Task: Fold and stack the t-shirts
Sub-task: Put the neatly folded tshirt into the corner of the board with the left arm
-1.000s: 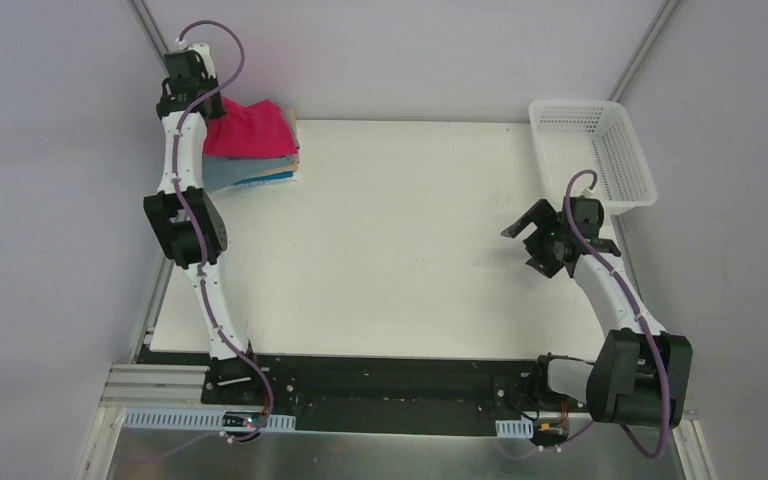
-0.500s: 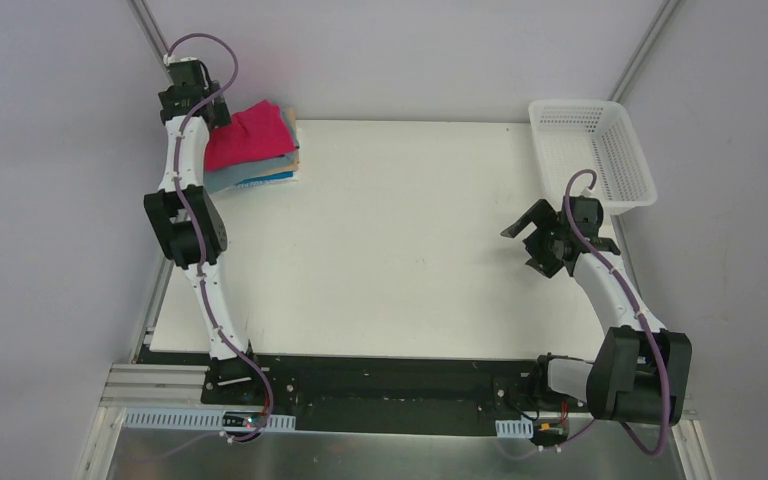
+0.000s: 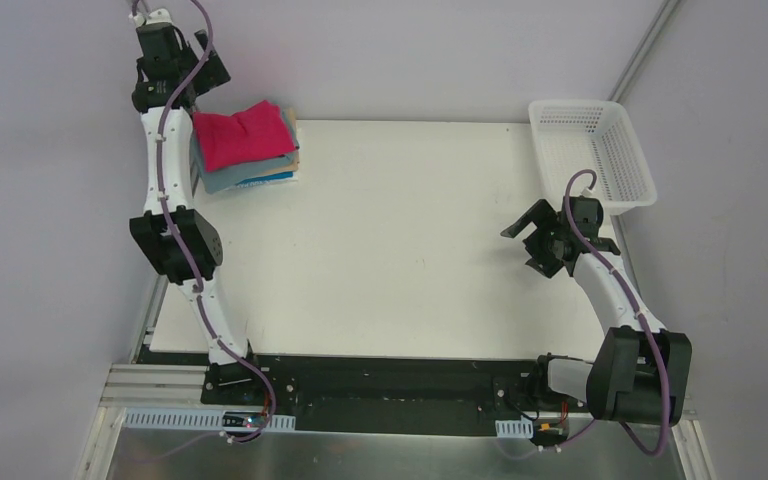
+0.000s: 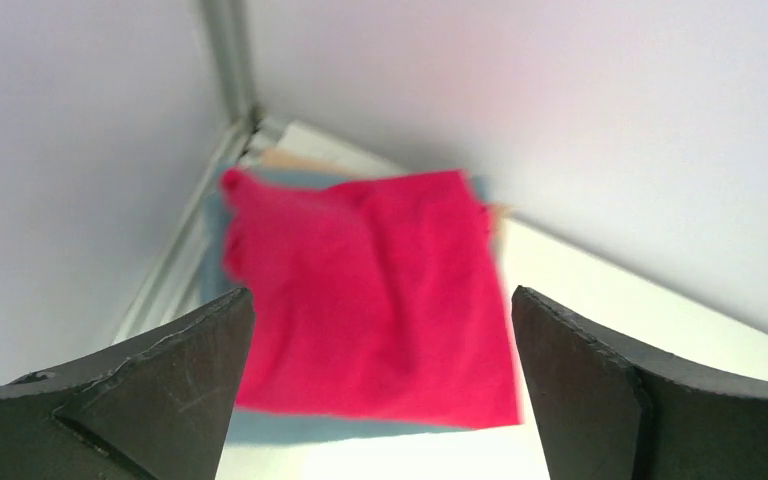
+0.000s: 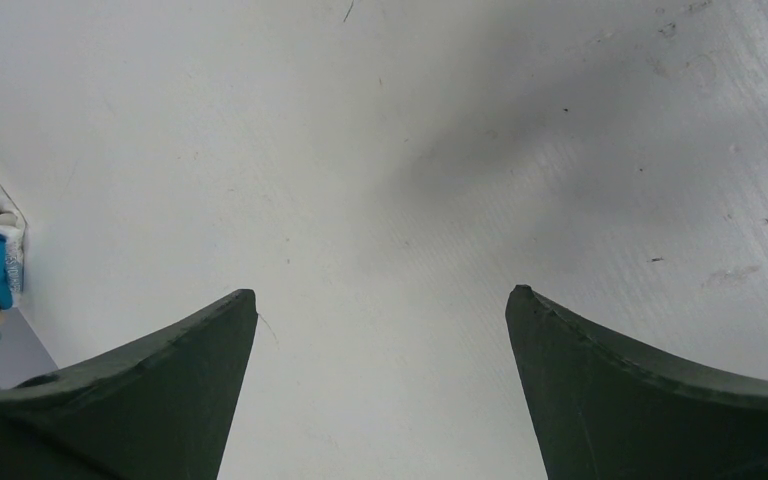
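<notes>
Several t-shirts [image 3: 245, 160] stacked, crimson-pink shirt [image 4: 380, 300] on top

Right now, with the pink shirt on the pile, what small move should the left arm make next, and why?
Probably draw the left gripper away from the corner, toward its base. Its jaws stand open and empty above the pink shirt, which lies folded on top of the pile; that step looks done.

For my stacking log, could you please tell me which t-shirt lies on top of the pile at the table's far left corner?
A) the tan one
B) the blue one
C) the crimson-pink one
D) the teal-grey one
C: the crimson-pink t-shirt lies uppermost on the pile, with the edge of the teal-grey t-shirt showing beneath it.
</notes>
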`<state>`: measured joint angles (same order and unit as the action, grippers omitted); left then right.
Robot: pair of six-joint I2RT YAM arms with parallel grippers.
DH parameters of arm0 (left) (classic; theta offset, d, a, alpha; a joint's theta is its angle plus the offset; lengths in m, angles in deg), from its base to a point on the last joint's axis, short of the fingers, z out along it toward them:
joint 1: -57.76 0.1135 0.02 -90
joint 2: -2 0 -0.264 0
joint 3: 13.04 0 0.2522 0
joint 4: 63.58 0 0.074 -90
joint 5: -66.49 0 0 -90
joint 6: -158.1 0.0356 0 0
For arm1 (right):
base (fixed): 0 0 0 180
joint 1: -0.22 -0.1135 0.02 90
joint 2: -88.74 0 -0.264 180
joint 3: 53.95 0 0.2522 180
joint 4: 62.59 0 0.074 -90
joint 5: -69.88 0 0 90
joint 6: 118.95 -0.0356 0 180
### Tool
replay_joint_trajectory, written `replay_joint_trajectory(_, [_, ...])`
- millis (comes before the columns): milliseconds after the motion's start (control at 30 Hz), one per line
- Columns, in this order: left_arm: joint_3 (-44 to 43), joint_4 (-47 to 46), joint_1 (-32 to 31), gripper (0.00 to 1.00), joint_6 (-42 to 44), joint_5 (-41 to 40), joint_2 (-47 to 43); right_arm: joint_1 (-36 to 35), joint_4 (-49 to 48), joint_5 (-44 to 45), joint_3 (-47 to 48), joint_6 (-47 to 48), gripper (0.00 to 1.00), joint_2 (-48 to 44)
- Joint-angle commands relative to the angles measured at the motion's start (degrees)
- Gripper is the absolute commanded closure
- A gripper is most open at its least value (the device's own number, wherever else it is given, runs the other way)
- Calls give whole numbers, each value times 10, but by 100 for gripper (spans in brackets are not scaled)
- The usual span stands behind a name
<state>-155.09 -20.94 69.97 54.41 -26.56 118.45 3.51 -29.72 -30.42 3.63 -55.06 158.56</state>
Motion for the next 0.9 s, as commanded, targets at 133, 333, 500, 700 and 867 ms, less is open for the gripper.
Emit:
replay_joint_trajectory(133, [-127, -17, -16, 1, -15, 101, 124, 4, 2, 3, 21, 3, 1, -7])
replay_joint_trajectory(333, [-66, -31, -15, 1, -6, 81, 142, 4, 5, 4, 26, 5, 0, -5])
replay_joint_trajectory(500, [-7, -46, -3, 1, -2, 35, 145, 4, 8, 8, 28, 6, 1, -1])
replay_joint_trajectory(700, [25, -58, 13, 1, -6, -5, 159, 4, 8, 9, 28, 6, 0, 1])
replay_joint_trajectory(867, [43, -59, 20, 1, -36, -7, 156, 3, 4, 7, 28, 2, 1, 4])
